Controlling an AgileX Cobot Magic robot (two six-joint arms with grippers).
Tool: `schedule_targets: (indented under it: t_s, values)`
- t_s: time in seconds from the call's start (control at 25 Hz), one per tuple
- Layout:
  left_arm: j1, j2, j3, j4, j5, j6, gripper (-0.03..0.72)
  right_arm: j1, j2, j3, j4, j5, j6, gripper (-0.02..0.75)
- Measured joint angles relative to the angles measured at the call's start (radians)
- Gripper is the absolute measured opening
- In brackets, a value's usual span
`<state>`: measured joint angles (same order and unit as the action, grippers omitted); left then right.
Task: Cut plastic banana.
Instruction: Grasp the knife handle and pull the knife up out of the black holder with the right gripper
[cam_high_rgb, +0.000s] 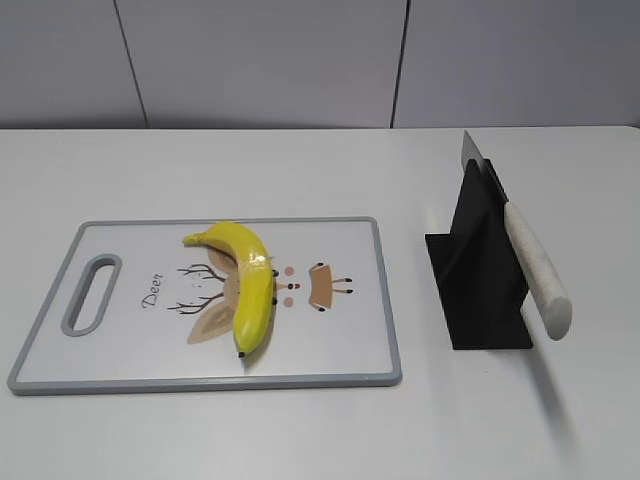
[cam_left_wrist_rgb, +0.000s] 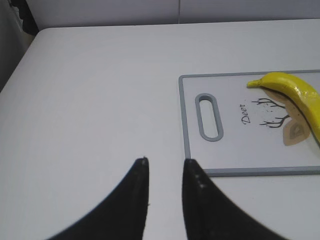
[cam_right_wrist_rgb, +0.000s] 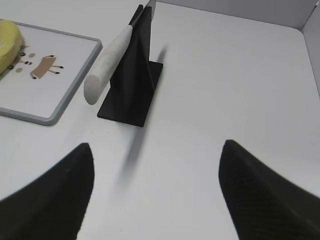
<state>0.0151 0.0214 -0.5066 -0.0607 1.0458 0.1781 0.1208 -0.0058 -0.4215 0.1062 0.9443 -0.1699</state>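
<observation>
Both grippers hold nothing, left (cam_left_wrist_rgb: 165, 162) narrow, right (cam_right_wrist_rgb: 156, 150) wide: no step begun; knife (cam_right_wrist_rgb: 107, 65) ahead-left of right fingers needs grasping, banana (cam_high_rgb: 245, 280) on board (cam_high_rgb: 350, 350) beyond left fingers.

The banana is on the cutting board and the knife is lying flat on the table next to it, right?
Not quite. The banana is on the cutting board, but the knife isn't lying flat on the table; it rests propped in a black stand beside the board. The exterior view shows it.
</observation>
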Motion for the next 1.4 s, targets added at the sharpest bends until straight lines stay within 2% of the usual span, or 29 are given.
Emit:
schedule_targets:
  t_s: [1.16,1.24,1.4]
  values:
    - [0.0,0.0,0.0,-0.001,0.0,0.0,0.213,0.0,0.0,0.001,0.0,0.0,0.0,0.589]
    - [0.0,0.0,0.0,-0.001,0.0,0.0,0.25,0.0,0.0,0.001,0.001,0.0,0.0,0.589]
    - [0.0,0.0,0.0,-0.001,0.0,0.0,0.519,0.0,0.0,0.001,0.005,0.0,-0.001,0.589]
